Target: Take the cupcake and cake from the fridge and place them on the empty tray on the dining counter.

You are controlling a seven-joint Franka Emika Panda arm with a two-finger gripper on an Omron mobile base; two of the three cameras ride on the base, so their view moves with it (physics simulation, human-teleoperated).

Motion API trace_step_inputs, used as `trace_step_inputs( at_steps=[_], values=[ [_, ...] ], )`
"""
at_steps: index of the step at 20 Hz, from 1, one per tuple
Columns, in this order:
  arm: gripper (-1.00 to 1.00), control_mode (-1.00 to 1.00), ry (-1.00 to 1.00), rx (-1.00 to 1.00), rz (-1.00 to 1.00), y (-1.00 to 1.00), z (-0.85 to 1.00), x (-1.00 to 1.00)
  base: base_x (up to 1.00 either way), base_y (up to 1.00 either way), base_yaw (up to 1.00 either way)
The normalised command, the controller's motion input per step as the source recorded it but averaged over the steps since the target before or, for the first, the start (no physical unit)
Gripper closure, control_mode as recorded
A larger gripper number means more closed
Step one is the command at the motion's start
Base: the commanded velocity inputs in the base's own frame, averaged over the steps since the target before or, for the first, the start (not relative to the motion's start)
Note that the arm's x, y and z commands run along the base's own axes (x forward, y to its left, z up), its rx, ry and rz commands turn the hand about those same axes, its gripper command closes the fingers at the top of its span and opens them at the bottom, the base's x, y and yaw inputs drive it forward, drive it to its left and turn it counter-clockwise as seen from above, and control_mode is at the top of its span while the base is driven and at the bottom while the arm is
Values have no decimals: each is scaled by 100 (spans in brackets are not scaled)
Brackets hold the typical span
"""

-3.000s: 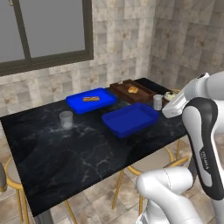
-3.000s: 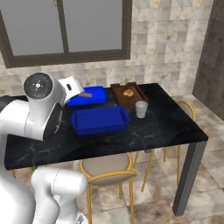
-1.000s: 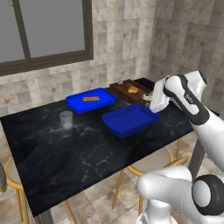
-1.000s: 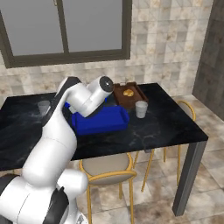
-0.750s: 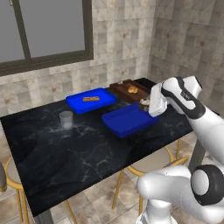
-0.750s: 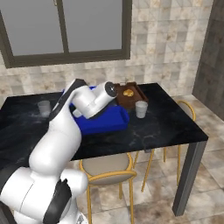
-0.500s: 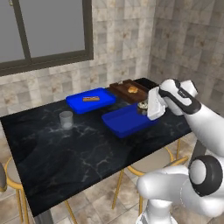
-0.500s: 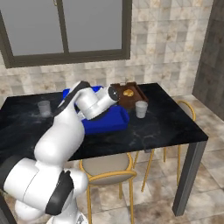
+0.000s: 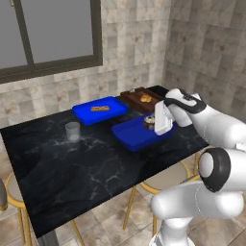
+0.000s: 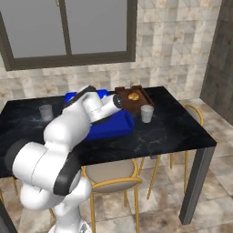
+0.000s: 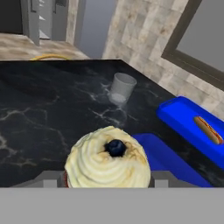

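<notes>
My gripper (image 9: 153,121) is shut on the cupcake (image 9: 149,120), holding it just above the right end of the empty blue tray (image 9: 135,135) on the dining counter (image 9: 72,163). In the hand view the cupcake (image 11: 108,162), cream-topped with a dark berry, sits between the fingers, with the tray (image 11: 164,162) right behind it. From the right base view my arm hides the hand, and the tray (image 10: 116,125) shows beneath it. The cake is out of view. A grey front with dark vertical bars, perhaps the fridge (image 11: 41,17), stands far off.
A second blue tray (image 9: 99,109) with a hot dog lies behind the empty one. A dark brown tray (image 9: 141,98) with food sits at the back right. One glass (image 9: 72,130) stands to the left, another glass (image 10: 146,113) to the right of the trays. Stools stand along the near edge.
My arm has swung in from the counter's right end toward the empty tray, carrying the cupcake. The gripper now hangs over the tray's right end.
</notes>
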Motion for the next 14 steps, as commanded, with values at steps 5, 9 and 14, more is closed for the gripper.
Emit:
trace_step_inputs(
  at_steps=[5, 9, 14],
  values=[
    [100, -100, 0, 0, 1, 16, -35, 31, 0, 0, 0],
    [100, -100, 0, -1, 0, 1, -35, 12, 0, 0, 0],
    [100, -100, 0, 0, 0, 0, -30, 19, 0, 0, 0]
  ],
)
